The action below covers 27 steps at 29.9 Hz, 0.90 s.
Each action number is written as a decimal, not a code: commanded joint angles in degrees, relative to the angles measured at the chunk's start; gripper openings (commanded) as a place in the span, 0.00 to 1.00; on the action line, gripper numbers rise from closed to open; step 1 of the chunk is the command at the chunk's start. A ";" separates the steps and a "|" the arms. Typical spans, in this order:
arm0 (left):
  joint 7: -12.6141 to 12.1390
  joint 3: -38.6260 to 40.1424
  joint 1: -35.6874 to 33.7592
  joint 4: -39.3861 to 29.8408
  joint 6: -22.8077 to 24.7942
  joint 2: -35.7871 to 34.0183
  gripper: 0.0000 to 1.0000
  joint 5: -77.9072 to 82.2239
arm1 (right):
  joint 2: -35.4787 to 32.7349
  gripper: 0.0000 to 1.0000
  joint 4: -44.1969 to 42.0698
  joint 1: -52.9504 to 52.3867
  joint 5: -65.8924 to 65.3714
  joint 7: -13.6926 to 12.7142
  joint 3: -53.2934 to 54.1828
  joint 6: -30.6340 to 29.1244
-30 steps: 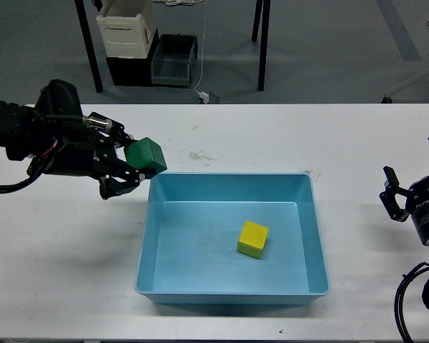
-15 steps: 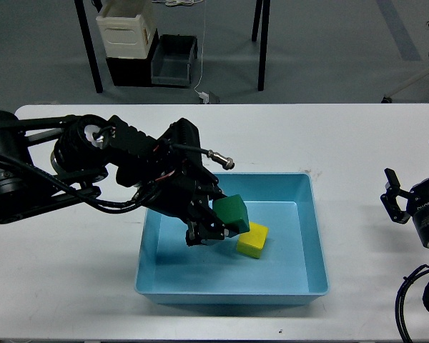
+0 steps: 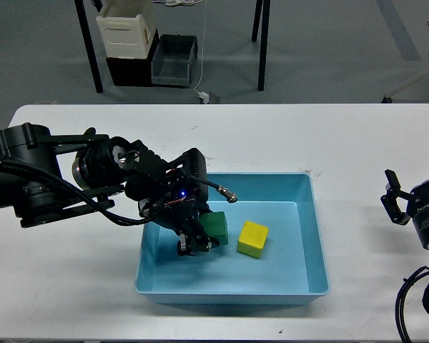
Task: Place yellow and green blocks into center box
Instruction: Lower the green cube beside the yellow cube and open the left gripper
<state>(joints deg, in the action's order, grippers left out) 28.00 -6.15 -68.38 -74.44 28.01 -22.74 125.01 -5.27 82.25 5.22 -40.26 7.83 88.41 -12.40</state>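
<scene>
Your white table (image 3: 93, 300) stands on a grey floor, the blue box (image 3: 311, 236) at its centre; the yellow block (image 3: 252, 239) already lies inside, so half the job looks done; your left gripper (image 3: 199, 241) reaches low into the box, clamped on the green block (image 3: 216, 228), set just left of the yellow to avoid stacking; half a second ago it hung higher, holding the green; your right gripper (image 3: 415, 193) idles, spread.

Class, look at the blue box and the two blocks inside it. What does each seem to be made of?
Box: likely moulded plastic; smooth, thin walls, rounded corners, soft sheen.
Yellow block: matte, uniform colour, slightly rounded edges; perhaps foam or painted wood, unclear.
Green block: same matte look; probably the same material.
</scene>
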 commanded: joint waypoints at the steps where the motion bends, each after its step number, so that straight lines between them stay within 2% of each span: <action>1: 0.00 -0.01 -0.09 0.78 -0.01 1.30 0.79 -0.01 | 0.00 1.00 0.10 0.14 0.01 0.00 -0.17 -0.08; 3: 0.00 0.34 -0.09 1.22 -0.01 1.30 0.85 -0.01 | 0.00 1.00 0.19 0.23 0.01 0.00 -0.34 -0.08; 7: 0.00 0.61 0.00 1.31 -0.01 1.21 0.89 -0.01 | 0.09 1.00 0.19 0.23 0.01 0.00 -0.43 -0.08; 12: 0.00 0.26 0.09 1.22 -0.01 1.12 0.88 -0.01 | 0.09 1.00 0.19 0.49 0.01 0.00 -0.43 -0.08; 14: 0.00 -0.01 0.09 1.31 -0.01 1.04 0.78 -0.01 | 0.00 1.00 0.28 0.58 0.01 0.00 -0.43 -0.08; 16: 0.00 -0.27 0.09 1.40 -0.01 0.95 0.59 -0.01 | 0.00 1.00 0.19 0.58 0.01 0.00 -0.43 -0.08; 18: 0.00 -0.18 -0.26 1.31 -0.01 0.86 0.48 -0.01 | 0.00 1.00 0.19 0.58 0.01 0.00 -0.43 -0.08; 19: 0.00 -0.27 -0.27 1.31 -0.01 0.86 0.46 -0.01 | 0.00 1.00 0.19 0.58 0.01 0.00 -0.43 -0.08; 24: 0.00 -0.36 0.17 1.49 -0.01 0.60 0.46 -0.01 | 0.00 1.00 0.19 0.67 0.01 0.00 -0.43 -0.08; 26: 0.00 -0.36 0.26 1.40 -0.01 0.60 0.57 -0.01 | 0.00 1.00 0.19 0.58 0.01 0.00 -0.43 -0.08; 27: 0.00 -0.36 0.26 1.49 -0.01 0.60 0.67 -0.01 | 0.00 1.00 0.10 0.58 0.01 0.00 -0.43 -0.08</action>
<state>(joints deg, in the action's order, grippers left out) 28.01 -6.51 -68.25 -72.97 28.00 -22.12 125.00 -5.27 82.44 5.88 -40.25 7.83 87.98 -12.48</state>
